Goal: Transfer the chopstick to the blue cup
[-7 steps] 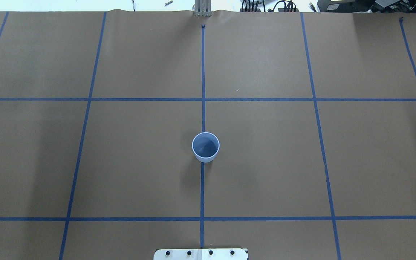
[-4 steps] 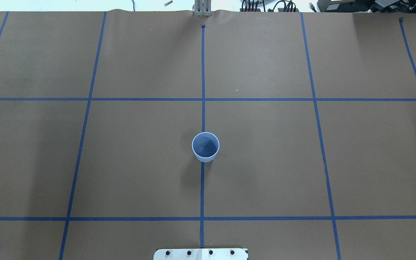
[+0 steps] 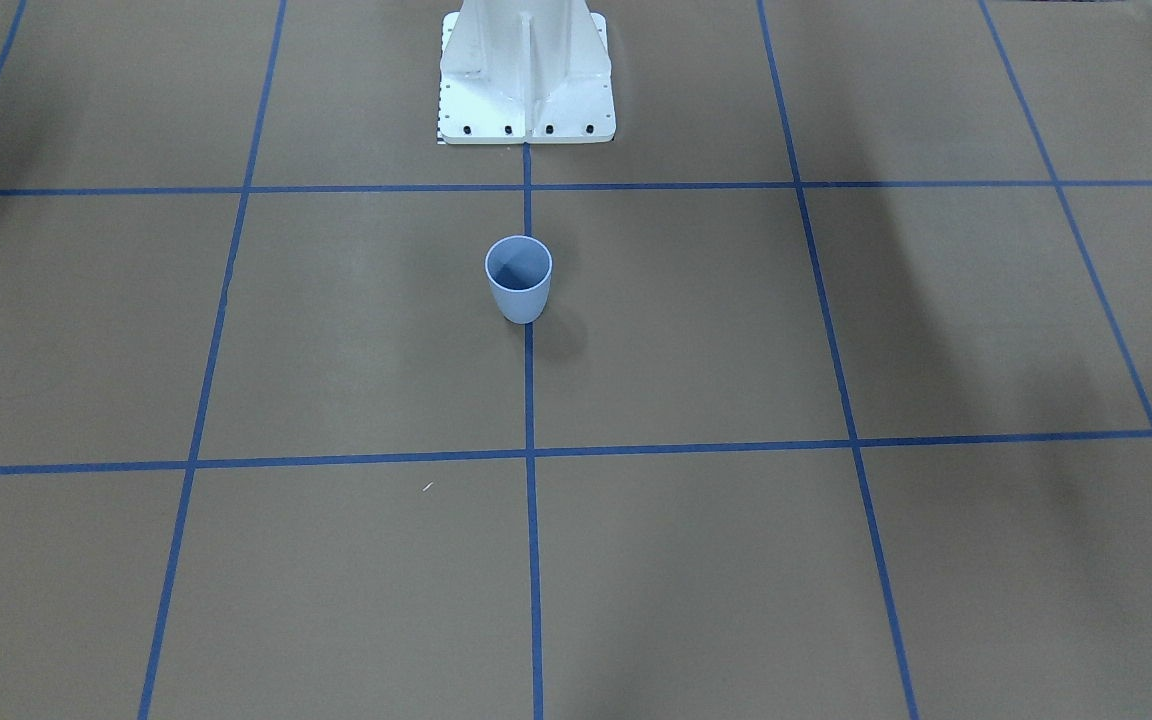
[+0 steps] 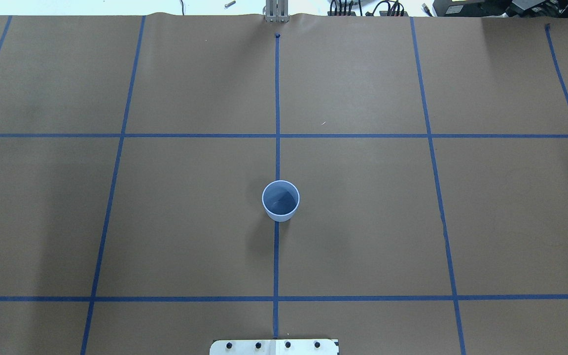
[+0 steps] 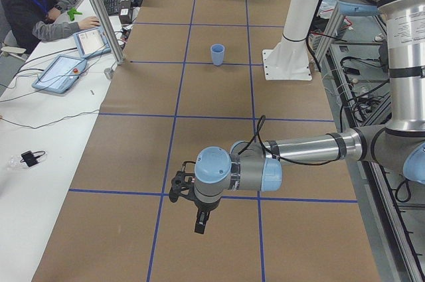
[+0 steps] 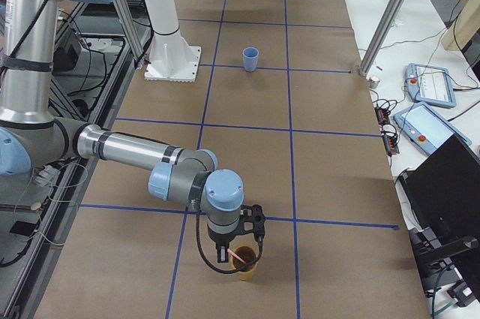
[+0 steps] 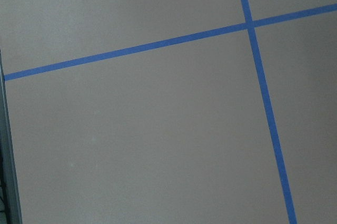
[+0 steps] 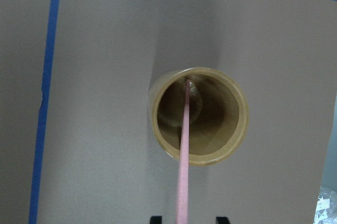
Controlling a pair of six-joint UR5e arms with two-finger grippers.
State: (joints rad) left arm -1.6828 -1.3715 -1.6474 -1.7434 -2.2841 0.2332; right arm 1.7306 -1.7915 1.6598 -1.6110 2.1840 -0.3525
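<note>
The blue cup (image 4: 280, 199) stands upright and hollow on the centre tape line, a little in front of the robot base (image 3: 518, 278). One pale pink chopstick (image 8: 183, 150) leans inside a tan bamboo-coloured cup (image 8: 197, 116) near the table's right end (image 6: 245, 263). My right gripper (image 8: 187, 220) hangs straight above that tan cup, closing, its two dark fingertips (image 8: 153, 219) on either side of the stick. My left gripper (image 5: 199, 219) hovers over bare paper near the table's left end; whether it is open or shut I cannot tell.
Brown paper with blue tape lines covers the table. The white robot base (image 3: 526, 80) stands at mid-table on the robot's side. A person (image 5: 40, 3) sits at a side desk with tablets (image 5: 63, 73). Pendants (image 6: 431, 82) and metal posts (image 6: 390, 15) line the operators' edge.
</note>
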